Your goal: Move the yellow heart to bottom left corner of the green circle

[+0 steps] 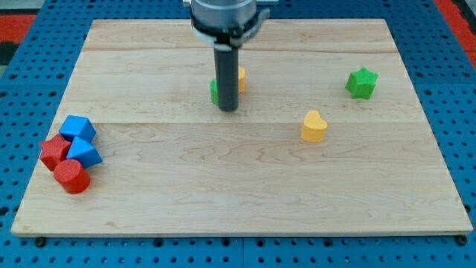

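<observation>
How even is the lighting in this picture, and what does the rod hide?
Camera view: light is soft and even, with faint shadows and no glare; focus is sharp throughout; my tip and its rod cover most of the green circle and a yellow block behind.

We had one camera only, set high before the bench and tilted down across it. It took in the whole board edge to edge, the arm's mount cut off at the view's top.

The heart is yellow, the star green. Two blocks are blue, two others red, on a pale wooden board.
</observation>
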Tool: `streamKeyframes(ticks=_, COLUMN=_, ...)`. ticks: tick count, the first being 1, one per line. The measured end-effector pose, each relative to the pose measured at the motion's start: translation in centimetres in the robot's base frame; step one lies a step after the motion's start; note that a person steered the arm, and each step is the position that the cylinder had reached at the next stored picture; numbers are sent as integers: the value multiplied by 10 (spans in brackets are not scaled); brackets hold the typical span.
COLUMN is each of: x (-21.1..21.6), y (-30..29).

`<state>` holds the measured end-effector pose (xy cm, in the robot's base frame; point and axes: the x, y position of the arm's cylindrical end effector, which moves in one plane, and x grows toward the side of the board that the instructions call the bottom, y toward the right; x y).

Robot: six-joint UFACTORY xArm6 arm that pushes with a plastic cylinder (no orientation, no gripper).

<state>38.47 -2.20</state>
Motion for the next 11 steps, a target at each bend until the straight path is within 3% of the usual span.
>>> streamKeyframes(ticks=2, x=-7, y=44)
streamKeyframes(ticks=3, x=-6, y=125)
streamKeyframes(ticks=4, x=31, y=193)
streamKeyframes(ticks=5, x=73, y=180)
streamKeyframes(ticks=6, x=82, y=107)
streamKeyframes(ticks=7, x=30, y=51)
streamKeyframes(ticks=8, x=50, y=30)
streamKeyframes(ticks=9, x=63, y=58)
streamKeyframes(ticks=11, x=91, y=-34)
